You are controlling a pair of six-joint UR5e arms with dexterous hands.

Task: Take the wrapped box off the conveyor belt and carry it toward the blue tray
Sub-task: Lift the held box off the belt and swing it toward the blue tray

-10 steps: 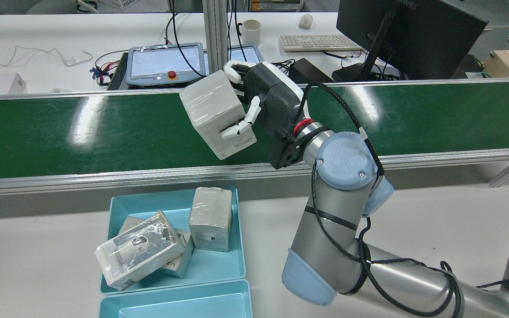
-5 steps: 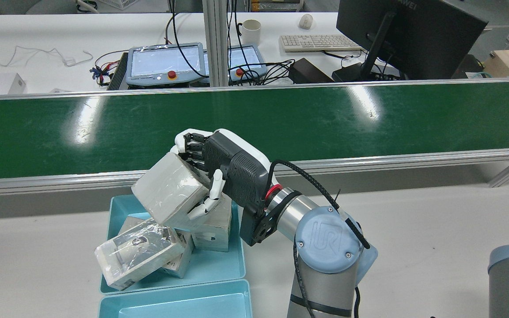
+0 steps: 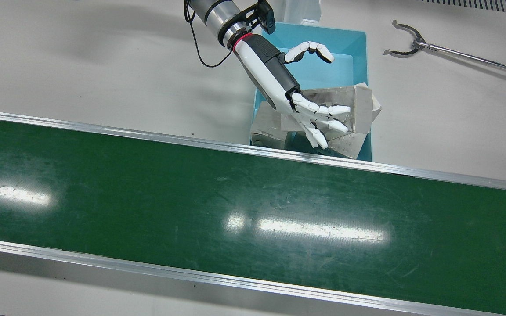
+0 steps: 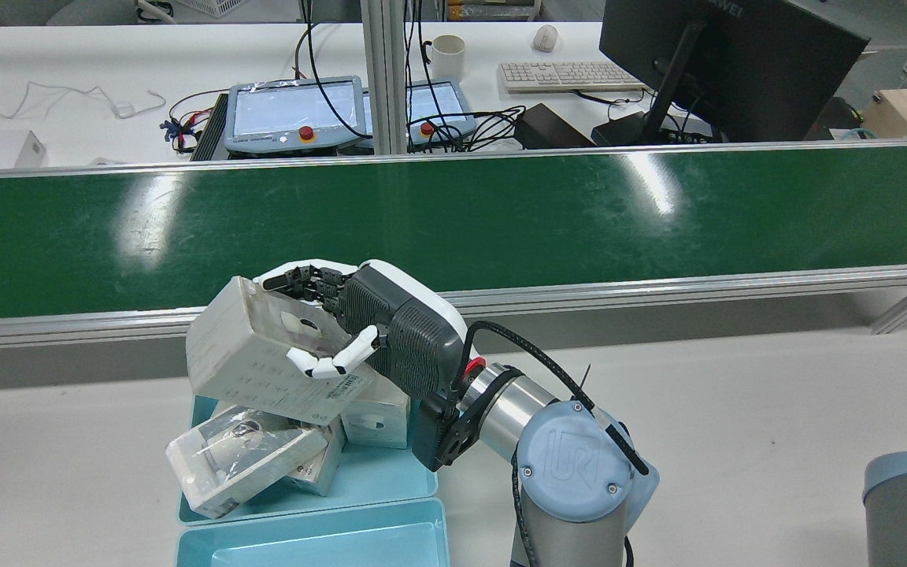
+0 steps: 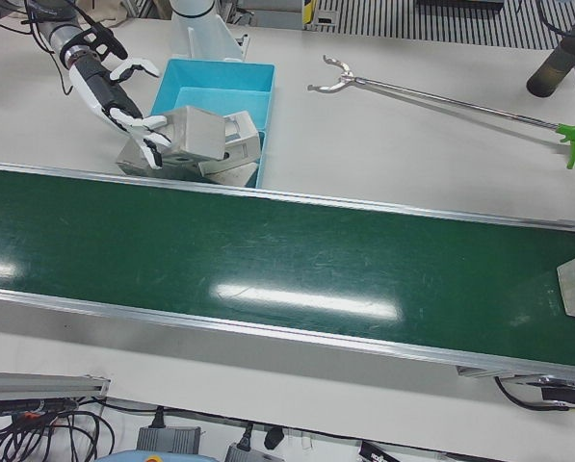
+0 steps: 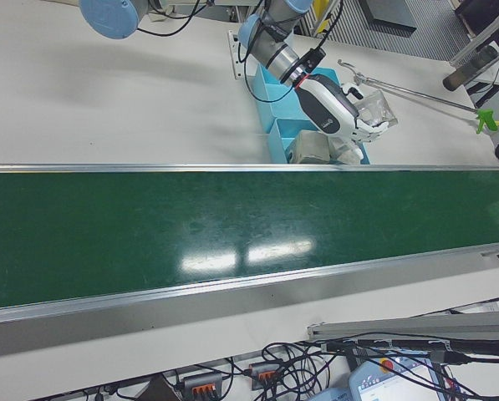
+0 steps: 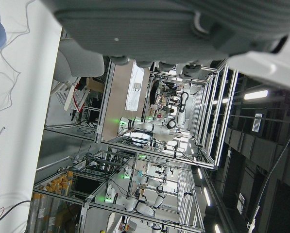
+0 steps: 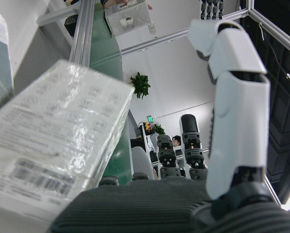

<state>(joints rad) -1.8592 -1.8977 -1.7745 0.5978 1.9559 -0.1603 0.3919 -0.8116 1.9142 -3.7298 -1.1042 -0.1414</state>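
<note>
The right hand (image 4: pixel 379 331) had let go of the wrapped box (image 4: pixel 264 358), its fingers (image 4: pixel 296 276) curled over the box's upper far edge and its thumb clear of the near printed face. In the front view the same hand (image 3: pixel 305 112) lay with its fingers (image 3: pixel 323 118) spread across the box (image 3: pixel 358 103), while the thumb arched apart from them above the tray. The box lay released, tilted, at the belt end of the blue tray (image 4: pixel 390 472), on the packages already lying there.

The box looked pale grey-white, sheathed in glossy clear film that wrinkled at the corners. One broad face carried rows of small print and a barcode label, which the right hand view showed close up (image 8: pixel 47 145). A round hole showed on the face under the fingers.

Beneath it, the tray held a clear-wrapped package (image 4: pixel 241 457) leaning across another box, and an upright grey box (image 4: pixel 375 417) partly hidden behind the released one. A second blue tray (image 4: pixel 312 539) sat just beside the first, nearer the robot. On the table beyond the trays lay a long reaching tool with a claw end (image 3: pixel 404 41).

The left hand's camera showed its dark palm (image 7: pixel 183 24) up close and the lab beyond; that hand was spread open.
</note>
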